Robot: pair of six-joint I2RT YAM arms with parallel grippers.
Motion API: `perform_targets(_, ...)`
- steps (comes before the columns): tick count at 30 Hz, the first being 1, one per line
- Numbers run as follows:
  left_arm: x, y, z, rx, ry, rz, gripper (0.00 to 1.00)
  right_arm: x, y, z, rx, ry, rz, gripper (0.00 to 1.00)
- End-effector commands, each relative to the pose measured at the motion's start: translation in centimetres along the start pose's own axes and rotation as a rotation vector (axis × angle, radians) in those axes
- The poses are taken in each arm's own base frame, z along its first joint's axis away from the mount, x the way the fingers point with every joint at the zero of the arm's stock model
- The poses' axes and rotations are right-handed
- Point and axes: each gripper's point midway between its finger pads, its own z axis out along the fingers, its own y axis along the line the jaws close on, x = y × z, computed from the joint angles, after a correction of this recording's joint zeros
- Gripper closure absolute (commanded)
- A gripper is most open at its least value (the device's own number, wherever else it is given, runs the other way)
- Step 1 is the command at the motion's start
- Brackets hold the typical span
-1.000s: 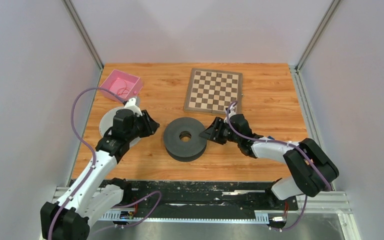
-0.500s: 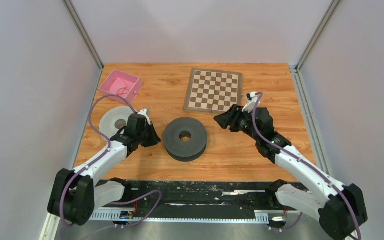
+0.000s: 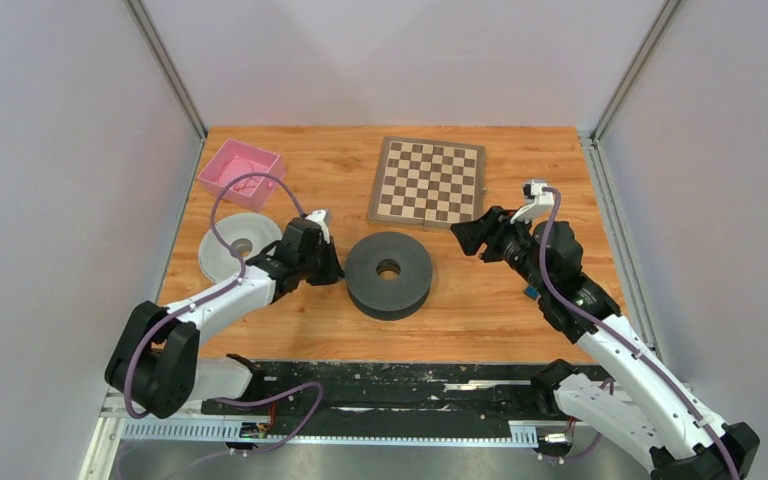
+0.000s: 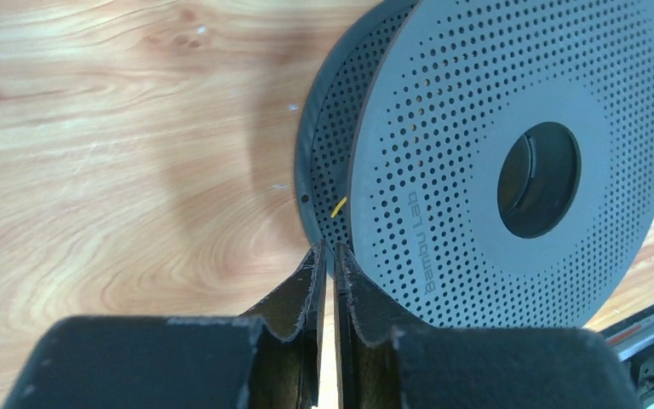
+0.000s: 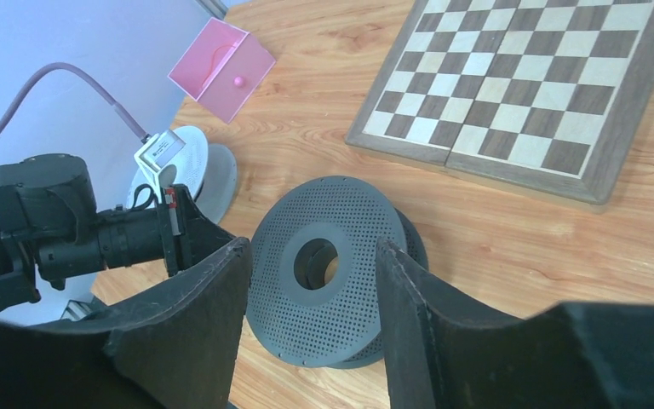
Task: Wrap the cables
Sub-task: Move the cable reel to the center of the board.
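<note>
A thin orange-red cable (image 3: 247, 181) lies in loose loops inside the pink box (image 3: 222, 160). A short pale yellow cable end (image 4: 338, 207) shows between the flanges of the dark perforated spool (image 3: 390, 272); the rest is hidden. My left gripper (image 3: 338, 268) is shut, and its tips (image 4: 328, 253) touch the spool's left rim (image 4: 324, 153). Nothing shows between its jaws. My right gripper (image 3: 463, 238) is open and empty, raised to the right of the spool. In the right wrist view the spool (image 5: 332, 273) shows between its fingers (image 5: 213, 290).
A pale grey spool (image 3: 235, 245) lies flat to the left of the left gripper. A chessboard (image 3: 430, 180) lies at the back centre. The pink box stands at the back left corner. Grey walls close both sides.
My left gripper moved right and the dark spool slid right with it. My right gripper drew back from the spool, up and to the right.
</note>
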Motion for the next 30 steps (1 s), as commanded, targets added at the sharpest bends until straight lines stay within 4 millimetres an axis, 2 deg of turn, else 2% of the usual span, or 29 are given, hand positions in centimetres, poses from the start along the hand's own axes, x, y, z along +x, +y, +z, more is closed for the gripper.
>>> perform_targets(1,-2.4,-3.4,0.2,0.081,-0.071,0.063,0.86,-1.6,-0.2,-0.6,0.029,-0.048,-0.034,0.46)
perform_targets(7,-1.8,-5.4,1.5,0.118,-0.036,0.092,0.86,-1.8,0.0,-0.7,0.025,-0.051,-0.034,0.45)
perform_targets(12,-1.7,-9.0,2.5,0.172,-0.016,0.144,0.86,-1.6,-0.2,-0.8,0.031,-0.05,-0.032,0.45)
perform_targets(13,-1.1,-9.7,3.1,0.178,0.006,0.157,0.86,-1.7,-0.3,-0.8,0.034,-0.052,-0.031,0.45)
perform_targets(14,-1.6,-10.7,3.1,0.195,-0.003,0.163,0.86,-1.6,-0.3,-0.8,0.034,-0.053,-0.031,0.45)
perform_targets(15,-0.9,-11.3,3.6,0.198,0.02,0.177,0.86,-1.6,-0.3,-0.9,0.035,-0.054,-0.03,0.45)
perform_targets(16,-1.3,-12.2,3.7,0.211,0.012,0.183,0.85,-1.6,-0.4,-0.9,0.037,-0.055,-0.031,0.45)
perform_targets(25,-1.3,-19.4,6.4,0.319,0.023,0.226,0.85,-1.2,-0.7,-1.0,0.045,-0.051,-0.029,0.45)
perform_targets(28,-2.1,-20.1,6.0,0.33,-0.01,0.223,0.86,-1.0,-0.9,-1.0,0.048,-0.045,-0.024,0.45)
perform_targets(30,-3.2,-19.3,4.9,0.296,-0.072,0.227,0.84,-0.8,-0.7,-1.0,0.039,-0.04,-0.019,0.45)
